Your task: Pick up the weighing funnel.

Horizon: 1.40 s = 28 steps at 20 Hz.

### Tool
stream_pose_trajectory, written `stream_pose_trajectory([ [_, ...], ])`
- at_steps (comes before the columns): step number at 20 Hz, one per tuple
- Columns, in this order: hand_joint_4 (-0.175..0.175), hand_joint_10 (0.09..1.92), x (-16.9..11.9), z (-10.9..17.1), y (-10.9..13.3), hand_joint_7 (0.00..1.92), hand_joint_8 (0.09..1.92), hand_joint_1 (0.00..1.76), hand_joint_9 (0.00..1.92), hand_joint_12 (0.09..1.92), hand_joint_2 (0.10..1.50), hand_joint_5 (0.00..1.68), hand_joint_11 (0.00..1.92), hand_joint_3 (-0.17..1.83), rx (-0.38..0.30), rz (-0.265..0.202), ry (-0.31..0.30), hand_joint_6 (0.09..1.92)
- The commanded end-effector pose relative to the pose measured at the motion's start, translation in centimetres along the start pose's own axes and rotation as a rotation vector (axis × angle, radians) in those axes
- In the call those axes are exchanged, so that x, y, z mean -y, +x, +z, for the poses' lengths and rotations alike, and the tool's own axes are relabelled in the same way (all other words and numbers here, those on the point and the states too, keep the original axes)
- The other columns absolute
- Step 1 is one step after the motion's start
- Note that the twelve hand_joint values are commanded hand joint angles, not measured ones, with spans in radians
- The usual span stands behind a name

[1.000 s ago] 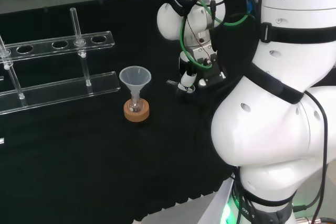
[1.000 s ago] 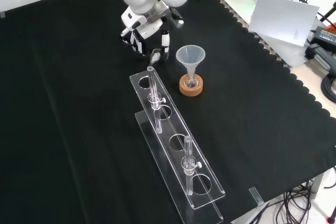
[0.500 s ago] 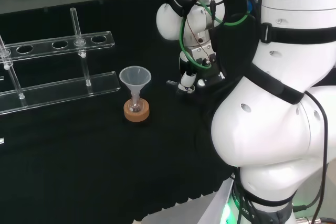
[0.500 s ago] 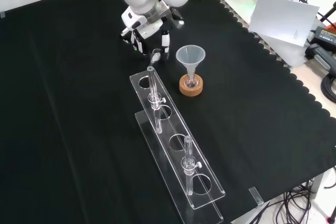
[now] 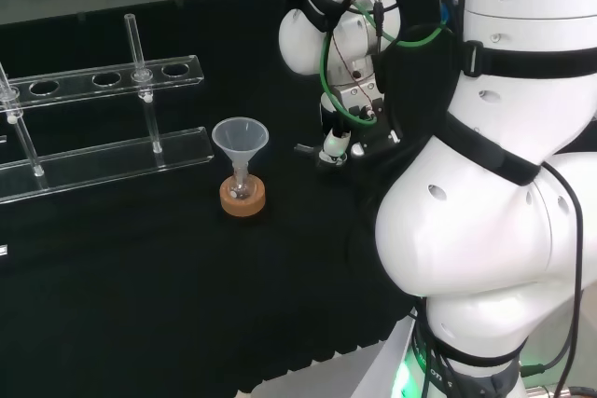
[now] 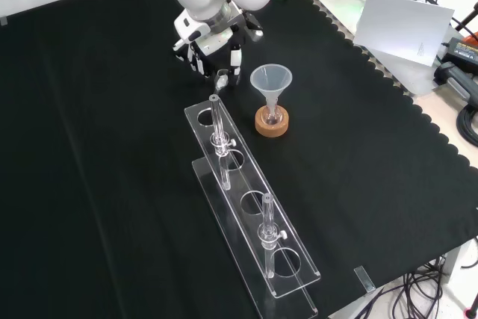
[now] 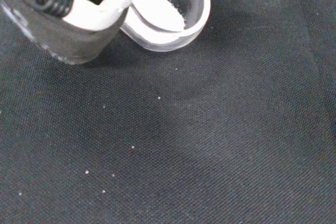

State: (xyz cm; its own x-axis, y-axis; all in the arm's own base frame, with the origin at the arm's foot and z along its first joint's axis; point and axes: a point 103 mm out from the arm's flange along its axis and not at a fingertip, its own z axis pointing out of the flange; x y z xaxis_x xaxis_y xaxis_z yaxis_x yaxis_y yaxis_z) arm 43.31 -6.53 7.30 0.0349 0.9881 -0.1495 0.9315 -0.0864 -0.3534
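Hand [image 6: 211, 48] still at the same height; weighing funnel [image 7: 176, 17] clear

In the front view the weighing funnel [image 6: 222, 77] is pinched at the fingertips of the hand [image 6: 211, 45]. Just right of the hand, slightly nearer, the funnel [image 6: 270, 80] stands in a flask [image 6: 271, 115] on a cork ring [image 6: 271, 125]. The rack [image 6: 250, 207] lies nearer, before the hand.

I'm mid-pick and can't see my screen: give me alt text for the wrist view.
A black and white finger of the hand overlaps the rim of the clear weighing funnel, which holds white powder. Behind them lies black cloth dotted with a few white specks.
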Motion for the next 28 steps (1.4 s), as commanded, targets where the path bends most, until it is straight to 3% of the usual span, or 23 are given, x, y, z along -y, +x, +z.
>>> stream_pose_trajectory([
  [1, 0.175, 0.28, 0.09, 0.28, 0.24, 1.55, 0.19, 1.11, 0.98, 1.53, 0.80, 1.36, 0.11, 0.31, 0.010, 0.041, -0.011, 0.37],
  [13, 0.175, 0.25, 0.34, 0.69, 0.49, 1.69, 0.09, 1.14, 1.10, 1.52, 0.68, 1.48, 0.13, 0.50, -0.019, 0.049, -0.005, 0.19],
  [28, 0.175, 0.23, 0.43, -0.03, 0.58, 1.75, 0.09, 1.15, 1.18, 1.51, 0.60, 1.54, 0.16, 0.63, -0.020, 0.071, -0.043, 0.13],
])
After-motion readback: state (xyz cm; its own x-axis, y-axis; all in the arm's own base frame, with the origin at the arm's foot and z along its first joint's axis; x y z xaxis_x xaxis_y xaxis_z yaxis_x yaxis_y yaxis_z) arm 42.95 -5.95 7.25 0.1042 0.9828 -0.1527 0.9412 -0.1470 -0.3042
